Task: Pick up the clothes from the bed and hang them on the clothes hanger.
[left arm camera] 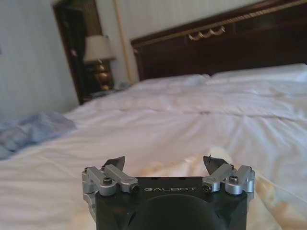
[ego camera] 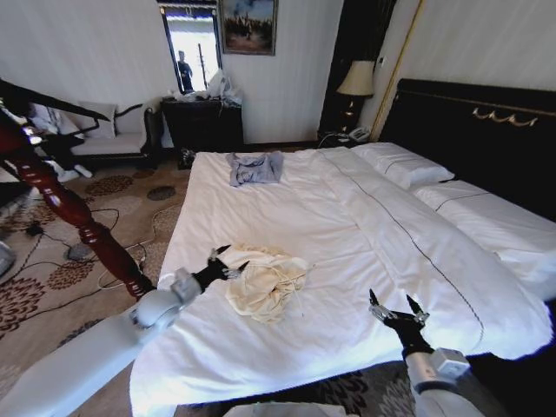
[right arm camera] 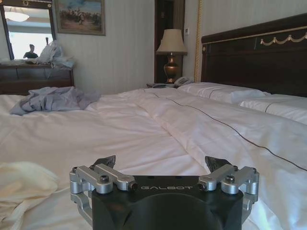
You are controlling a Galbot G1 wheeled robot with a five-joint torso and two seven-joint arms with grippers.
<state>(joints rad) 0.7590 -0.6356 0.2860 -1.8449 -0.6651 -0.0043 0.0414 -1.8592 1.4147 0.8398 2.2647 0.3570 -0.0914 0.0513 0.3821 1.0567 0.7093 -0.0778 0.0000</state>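
The clothes (ego camera: 265, 282) lie crumpled in a cream heap on the near left part of the bed (ego camera: 347, 226). My left gripper (ego camera: 228, 262) is open at the heap's left edge, fingers pointing at the fabric. In the left wrist view the left gripper (left arm camera: 163, 165) hovers low, with the clothes (left arm camera: 273, 196) just beyond and under it. My right gripper (ego camera: 395, 313) is open over the bare duvet near the bed's front edge, apart from the garment. The right wrist view has the right gripper (right arm camera: 160, 163) and the clothes (right arm camera: 24, 187) off to one side. The thin black clothes hanger (ego camera: 52, 102) shows at the far left.
A small grey-blue garment (ego camera: 254, 168) lies at the far end of the bed. A reddish-brown wooden post (ego camera: 78, 221) leans beside the bed's left side over a patterned carpet with cables. The dark headboard (ego camera: 486, 113), pillows (ego camera: 408, 165) and a lamp (ego camera: 356, 80) are to the right.
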